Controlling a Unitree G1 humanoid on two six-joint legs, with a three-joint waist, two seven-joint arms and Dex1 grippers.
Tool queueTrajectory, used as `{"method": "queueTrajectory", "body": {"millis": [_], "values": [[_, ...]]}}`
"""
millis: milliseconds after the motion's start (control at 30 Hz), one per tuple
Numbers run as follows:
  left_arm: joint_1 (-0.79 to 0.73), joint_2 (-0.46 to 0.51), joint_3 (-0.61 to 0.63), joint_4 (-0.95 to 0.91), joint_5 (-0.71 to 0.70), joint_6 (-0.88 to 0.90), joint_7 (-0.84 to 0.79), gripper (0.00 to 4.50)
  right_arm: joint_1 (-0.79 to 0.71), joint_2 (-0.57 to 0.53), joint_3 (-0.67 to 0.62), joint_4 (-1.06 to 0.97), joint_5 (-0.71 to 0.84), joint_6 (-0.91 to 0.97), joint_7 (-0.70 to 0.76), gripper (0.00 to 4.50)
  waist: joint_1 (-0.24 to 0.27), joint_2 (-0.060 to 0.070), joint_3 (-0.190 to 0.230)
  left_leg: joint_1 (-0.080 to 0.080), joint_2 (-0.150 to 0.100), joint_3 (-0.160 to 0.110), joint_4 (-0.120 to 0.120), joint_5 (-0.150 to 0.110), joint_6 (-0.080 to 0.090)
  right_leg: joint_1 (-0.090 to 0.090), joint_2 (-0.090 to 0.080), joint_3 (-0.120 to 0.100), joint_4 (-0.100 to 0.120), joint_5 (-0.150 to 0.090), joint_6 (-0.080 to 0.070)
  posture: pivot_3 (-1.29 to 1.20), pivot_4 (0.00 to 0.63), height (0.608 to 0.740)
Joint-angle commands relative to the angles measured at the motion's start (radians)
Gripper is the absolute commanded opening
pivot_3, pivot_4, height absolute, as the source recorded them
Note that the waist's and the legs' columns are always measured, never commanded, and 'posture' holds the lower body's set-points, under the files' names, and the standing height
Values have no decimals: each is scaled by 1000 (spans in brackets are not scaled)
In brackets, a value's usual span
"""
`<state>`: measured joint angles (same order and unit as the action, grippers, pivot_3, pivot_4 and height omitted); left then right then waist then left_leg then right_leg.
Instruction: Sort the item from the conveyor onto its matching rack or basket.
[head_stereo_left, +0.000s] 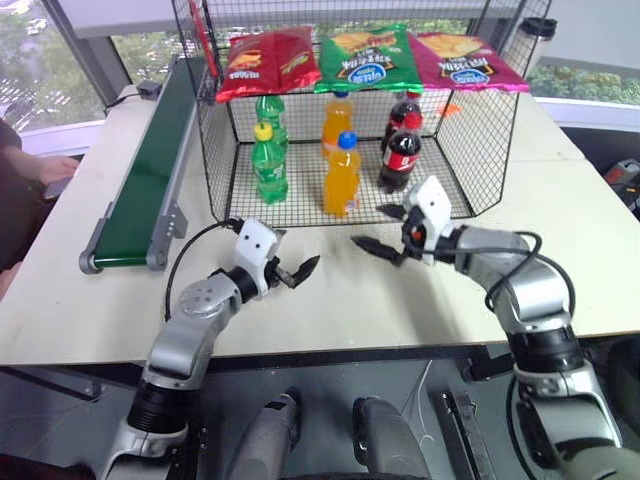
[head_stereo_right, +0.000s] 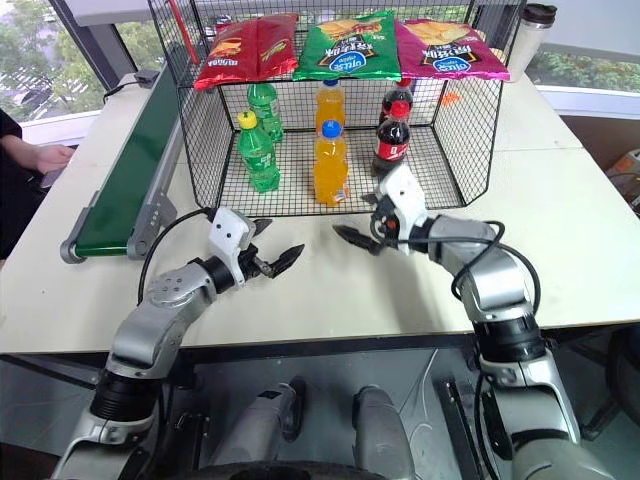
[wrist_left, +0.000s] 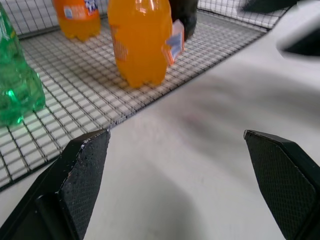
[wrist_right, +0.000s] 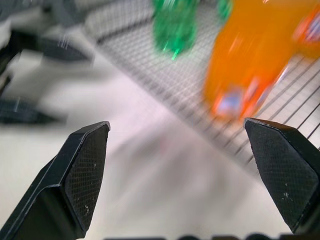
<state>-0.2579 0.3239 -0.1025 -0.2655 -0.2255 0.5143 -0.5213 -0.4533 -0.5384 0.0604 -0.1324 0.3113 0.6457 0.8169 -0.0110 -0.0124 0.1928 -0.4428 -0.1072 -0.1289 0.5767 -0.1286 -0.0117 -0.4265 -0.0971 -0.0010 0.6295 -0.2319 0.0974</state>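
An orange soda bottle with a blue cap stands upright near the front of the black wire basket, on its mesh floor. A second orange bottle stands behind it. The dark-green conveyor along the table's left side carries nothing. My left gripper hovers open over the table just in front of the basket, its fingers empty. My right gripper is open too, close to the basket's front edge and to the right of the front orange bottle. The two grippers point toward each other.
Green soda bottles stand on the left in the basket and cola bottles on the right. Three chip bags lie on its top tier. A person's hand rests at the table's left edge. A dark-lidded cup stands far right.
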Motion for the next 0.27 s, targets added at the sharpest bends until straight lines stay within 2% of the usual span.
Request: {"method": "queueTrajectory", "body": {"millis": [33,267], "values": [[-8,14,14,-44,-32,10,-24,4500,47,-36,1,-89,46,19,50,4436,0,0,0,0,0,0,0,0,0,0,0,0,0,0,0,0,150,738],[-22,34,16,-31,-41,11,-43,4500,107,-65,2,-120,75,39,80,4436,0,0,0,0,0,0,1,0,0,0,-1,0,0,0,0,0,150,738]]}}
